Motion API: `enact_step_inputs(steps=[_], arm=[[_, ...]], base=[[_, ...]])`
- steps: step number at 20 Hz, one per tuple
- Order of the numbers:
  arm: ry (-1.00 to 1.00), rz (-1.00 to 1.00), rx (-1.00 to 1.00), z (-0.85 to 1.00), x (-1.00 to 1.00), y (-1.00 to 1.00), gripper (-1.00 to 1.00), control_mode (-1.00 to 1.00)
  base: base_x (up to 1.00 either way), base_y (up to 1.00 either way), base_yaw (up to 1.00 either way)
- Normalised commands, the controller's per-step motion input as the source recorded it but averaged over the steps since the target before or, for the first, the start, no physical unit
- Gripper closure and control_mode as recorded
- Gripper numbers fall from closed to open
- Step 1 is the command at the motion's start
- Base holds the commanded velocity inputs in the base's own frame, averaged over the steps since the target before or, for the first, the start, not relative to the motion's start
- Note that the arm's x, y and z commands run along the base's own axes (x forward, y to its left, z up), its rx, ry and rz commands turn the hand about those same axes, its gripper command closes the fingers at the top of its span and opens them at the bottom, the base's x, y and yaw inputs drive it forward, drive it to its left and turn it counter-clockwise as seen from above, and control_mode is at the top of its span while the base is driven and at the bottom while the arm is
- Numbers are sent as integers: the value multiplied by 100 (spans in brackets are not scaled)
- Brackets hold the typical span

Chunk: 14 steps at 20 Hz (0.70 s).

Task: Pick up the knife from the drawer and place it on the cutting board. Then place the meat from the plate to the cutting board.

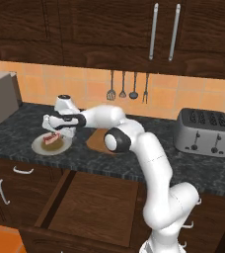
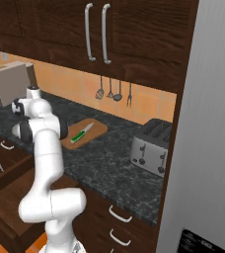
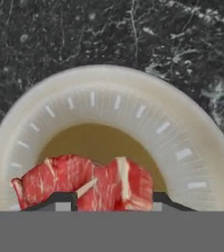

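Observation:
The red meat (image 3: 99, 184) lies on the round off-white plate (image 3: 109, 103) with a brownish centre. My gripper (image 3: 111, 202) is down over it, and its two dark tips press on either side of the slab's right part. From the left base view the gripper (image 1: 55, 134) sits on the meat (image 1: 50, 139) at the plate (image 1: 40, 147) on the dark counter. The green-handled knife (image 2: 81, 134) rests on the light wooden cutting board (image 2: 97, 129), to the right of the plate. The wide brown drawer (image 1: 94, 207) stands pulled open below the counter.
A silver toaster (image 1: 203, 132) stands at the counter's right end. A grey appliance (image 1: 1, 96) stands at the far left. Dark utensils (image 1: 127, 86) hang on the orange tiled wall. Upper cabinets are overhead, and a tall grey panel (image 2: 208, 123) stands on the right.

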Motion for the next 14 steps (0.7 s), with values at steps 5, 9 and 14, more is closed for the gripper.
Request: enact_step_inputs(steps=[5,9,14], arm=[[-12,0,0,6,-97,-43,100,-100],[-22,3,0,0,-100,-94,100,-100],[-26,1,0,18,-52,-100,100,-100]], base=[[0,0,0],[0,0,0],[0,0,0]])
